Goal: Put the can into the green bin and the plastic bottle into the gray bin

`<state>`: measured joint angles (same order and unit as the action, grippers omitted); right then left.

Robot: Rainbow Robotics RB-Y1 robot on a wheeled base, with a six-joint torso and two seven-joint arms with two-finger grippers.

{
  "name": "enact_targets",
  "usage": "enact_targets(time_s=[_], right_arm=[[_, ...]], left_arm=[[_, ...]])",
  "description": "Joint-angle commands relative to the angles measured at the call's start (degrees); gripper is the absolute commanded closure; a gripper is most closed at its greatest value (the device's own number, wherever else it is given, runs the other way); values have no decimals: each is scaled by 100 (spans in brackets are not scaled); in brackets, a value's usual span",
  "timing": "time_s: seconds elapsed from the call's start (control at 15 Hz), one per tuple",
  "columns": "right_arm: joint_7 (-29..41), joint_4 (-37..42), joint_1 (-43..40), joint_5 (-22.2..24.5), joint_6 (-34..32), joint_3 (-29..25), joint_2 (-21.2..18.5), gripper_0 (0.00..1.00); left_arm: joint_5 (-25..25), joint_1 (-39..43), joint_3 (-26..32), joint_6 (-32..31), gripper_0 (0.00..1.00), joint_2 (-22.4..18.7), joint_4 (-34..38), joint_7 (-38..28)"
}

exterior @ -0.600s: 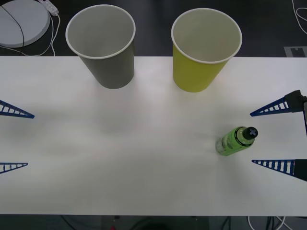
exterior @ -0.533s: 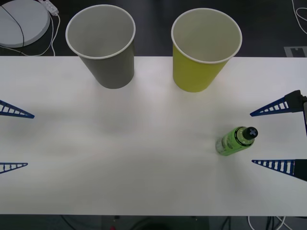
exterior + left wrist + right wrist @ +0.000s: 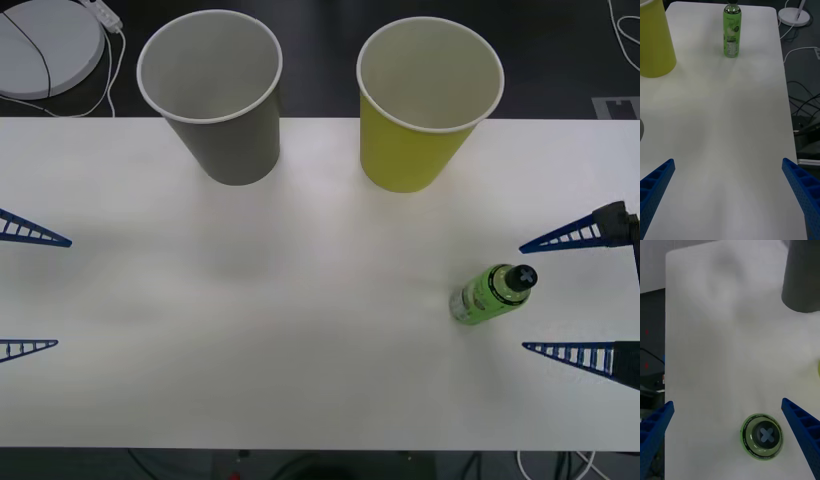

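Desk (image 3: 300, 330): white, wide, carrying two bins and one bottle; dark floor showed beyond its far edge.

Gray bin (image 3: 215, 95): stood upright at the far edge of the desk, left of centre in the front view; white rim, pale inside, nothing seen in it. Its dark wall showed in the right wrist view (image 3: 802, 277).

Green bin (image 3: 425, 100): stood upright at the far edge, right of centre, well apart from the gray bin; white rim, pale inside, nothing seen in it. Its yellow-green wall appeared in the left wrist view (image 3: 655, 41).

Plastic bottle (image 3: 492, 292): stood upright on the desk on the robot's right side, nearer than the green bin and apart from it. Bright green body, black screw cap with a cross mark; label with a white patch faced the left wrist camera (image 3: 732, 32). The right wrist view looked straight onto the cap (image 3: 762, 435).

Right gripper (image 3: 522, 296): at the right edge of the desk, blue ribbed fingers (image 3: 565, 236) spread wide — the bottle sat just ahead of the two tips, roughly in line with the gap, touched by neither finger.

Left gripper (image 3: 60, 292): at the left edge of the desk, fingers (image 3: 35, 236) spread wide, holding nothing — far from the bottle and both bins.

Floor items: a white round base (image 3: 45, 45) with a cable lay beyond the far left corner of the desk.
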<state>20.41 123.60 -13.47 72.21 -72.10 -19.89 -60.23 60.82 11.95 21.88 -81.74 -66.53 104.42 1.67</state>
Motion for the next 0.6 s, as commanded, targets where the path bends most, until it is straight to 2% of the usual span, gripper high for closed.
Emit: enact_targets(time_s=[0.07,0.2,0.33,0.6], right_arm=[[-415,-12,-226,-550,680,108,-199,0],[-458,-20,-455,-1104,1066,108,-191,0],[-599,-3,-727,-1385,1444,99,-191,0],[-1636,-12,-1448,-1789,2209,-59,-191,0]], left_arm=[[0,0,0,0,0,0,0,0],[0,0,0,0,0,0,0,0],[0,0,0,0,0,0,0,0],[0,0,0,0,0,0,0,0]])
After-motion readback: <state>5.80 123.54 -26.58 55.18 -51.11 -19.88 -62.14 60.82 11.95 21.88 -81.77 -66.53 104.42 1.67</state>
